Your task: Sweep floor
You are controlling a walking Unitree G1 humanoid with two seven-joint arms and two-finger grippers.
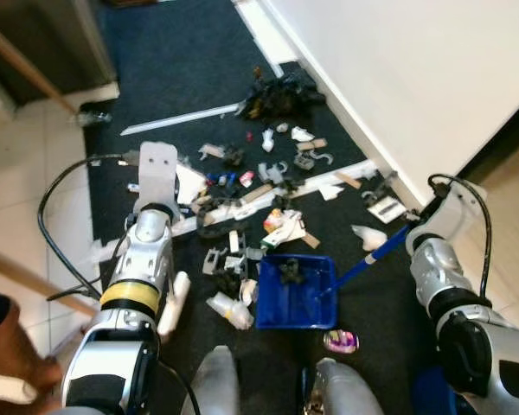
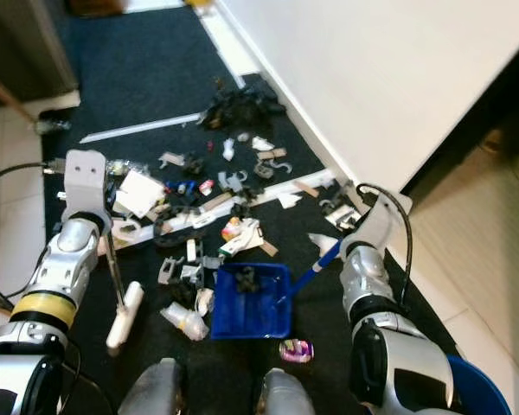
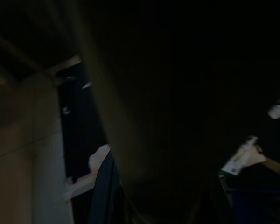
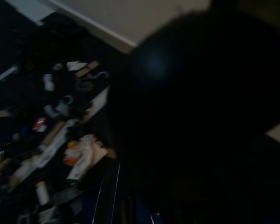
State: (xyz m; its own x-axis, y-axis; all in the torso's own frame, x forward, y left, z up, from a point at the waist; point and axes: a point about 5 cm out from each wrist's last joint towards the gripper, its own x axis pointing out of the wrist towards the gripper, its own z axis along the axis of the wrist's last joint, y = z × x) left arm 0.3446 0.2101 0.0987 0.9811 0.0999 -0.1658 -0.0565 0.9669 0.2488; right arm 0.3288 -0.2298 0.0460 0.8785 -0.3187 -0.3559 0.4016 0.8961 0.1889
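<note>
Dustpan [image 1: 296, 292] amid litter [image 1: 242, 207] beside wall [image 1: 415, 78]

A blue dustpan [image 1: 298, 291] was seen on dark navy carpet [image 1: 182, 60], beside white wall [image 1: 432, 69] and pale tiles [image 1: 26, 164].

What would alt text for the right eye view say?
Seen from above, a blue dustpan sits on dark carpet amid scattered litter, its handle reaching toward the right arm. The left arm is beside a white-headed broom; a white wall runs alongside.
</note>
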